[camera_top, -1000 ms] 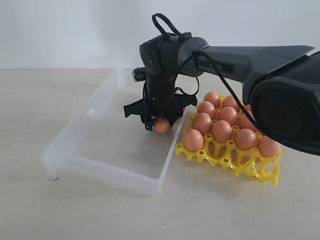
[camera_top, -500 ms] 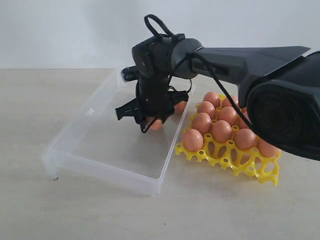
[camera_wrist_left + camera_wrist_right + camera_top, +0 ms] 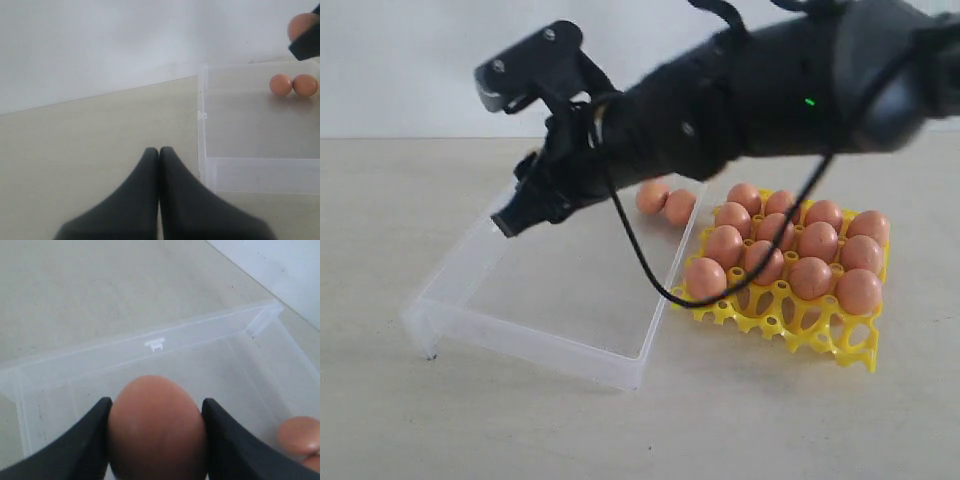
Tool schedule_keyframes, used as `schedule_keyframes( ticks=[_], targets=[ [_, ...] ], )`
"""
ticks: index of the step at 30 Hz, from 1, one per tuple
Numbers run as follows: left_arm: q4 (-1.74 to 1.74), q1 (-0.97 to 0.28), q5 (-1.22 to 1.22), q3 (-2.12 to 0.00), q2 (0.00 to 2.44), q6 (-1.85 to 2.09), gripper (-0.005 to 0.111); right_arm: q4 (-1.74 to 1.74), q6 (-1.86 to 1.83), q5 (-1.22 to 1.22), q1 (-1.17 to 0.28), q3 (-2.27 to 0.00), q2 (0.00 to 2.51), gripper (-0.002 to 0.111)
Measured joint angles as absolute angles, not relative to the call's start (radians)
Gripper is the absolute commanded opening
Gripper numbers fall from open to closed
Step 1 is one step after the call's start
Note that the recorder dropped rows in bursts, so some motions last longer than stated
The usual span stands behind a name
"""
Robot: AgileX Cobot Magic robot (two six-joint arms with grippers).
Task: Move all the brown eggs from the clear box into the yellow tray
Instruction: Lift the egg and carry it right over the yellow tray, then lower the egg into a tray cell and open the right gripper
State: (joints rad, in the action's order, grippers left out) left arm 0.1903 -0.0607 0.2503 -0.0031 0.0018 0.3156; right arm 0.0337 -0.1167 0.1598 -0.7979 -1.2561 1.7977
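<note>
Mid-transfer, by the look of it: one brown egg [image 3: 155,415] pinched between the fingers of the right gripper [image 3: 157,440], held clear of the floor of the clear box [image 3: 530,345]. Seen from outside, hanging over the left part of the box, well apart from the yellow tray [image 3: 820,335] just beside the box's right wall. Left gripper [image 3: 159,170] idle, fingers pressed together, nothing between them, parked near the outside of the box.

Two more eggs [image 3: 665,200] lying touching each other at the far end of the box, near the tray side. Tray mostly filled with eggs [image 3: 763,262]; the front row of cells looks mostly empty.

Next, probably: swing the held egg right, over the box wall, to an empty front cell; lower straight down between the pegs without knocking the eggs behind it; then spread the fingers gently. After that, back for the remaining two.

Compared with a second ago: then low in the box close to the tray-side wall, fingers around an egg near the floor; now raised and swung left, arm blurred across the view. The two waiting eggs, then hidden behind the gripper, now in plain sight. Box and tray in the same places.
</note>
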Motion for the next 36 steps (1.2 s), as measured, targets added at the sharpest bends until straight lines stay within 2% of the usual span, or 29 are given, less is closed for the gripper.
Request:
schedule_keyframes(
  ticks=[4,8,17,21,24,25,28,30,31,32,34,36],
  targets=[
    [0.19,-0.061,0.25,-0.003,0.002,0.316,-0.004,0.025,-0.053,0.0,-0.765,-1.017,1.705,0.0],
    [0.19,-0.061,0.25,-0.003,0.002,0.316,-0.004,0.021,0.043,-0.077,-0.691,-0.881,1.644,0.0],
    [0.19,-0.061,0.248,-0.003,0.002,0.316,-0.004,0.121,0.086,-0.029,-0.593,-0.837,1.468,0.0],
    [0.19,-0.061,0.248,-0.003,0.002,0.316,-0.004,0.216,-0.026,-0.016,-0.516,-0.822,1.458,0.0],
    [0.19,-0.061,0.248,-0.003,0.002,0.316,-0.004,0.153,-0.06,-0.263,-0.374,-0.802,1.488,0.0],
    [0.19,-0.061,0.248,-0.003,0.002,0.316,-0.004,-0.016,-0.005,-0.414,-0.321,-0.802,1.498,0.0],
    [0.19,-0.061,0.248,-0.003,0.002,0.316,-0.004,-0.166,0.15,-0.487,-0.243,-0.804,1.498,0.0],
    [0.19,-0.061,0.248,-0.003,0.002,0.316,-0.004,0.315,0.445,-0.366,-0.213,-0.802,1.499,0.0],
    [0.19,-0.061,0.248,-0.003,0.002,0.316,-0.004,0.513,0.575,-0.358,-0.213,-0.796,1.501,0.0],
    [0.19,-0.061,0.248,-0.003,0.002,0.316,-0.004,0.855,0.811,-0.406,-0.206,-0.786,1.505,0.0],
    [0.19,-0.061,0.248,-0.003,0.002,0.316,-0.004,1.182,1.007,-0.57,-0.199,-0.783,1.514,0.0],
    [0.19,-0.061,0.248,-0.003,0.002,0.316,-0.004,1.232,0.987,-0.638,-0.199,-0.785,1.525,0.0]
  ],
)
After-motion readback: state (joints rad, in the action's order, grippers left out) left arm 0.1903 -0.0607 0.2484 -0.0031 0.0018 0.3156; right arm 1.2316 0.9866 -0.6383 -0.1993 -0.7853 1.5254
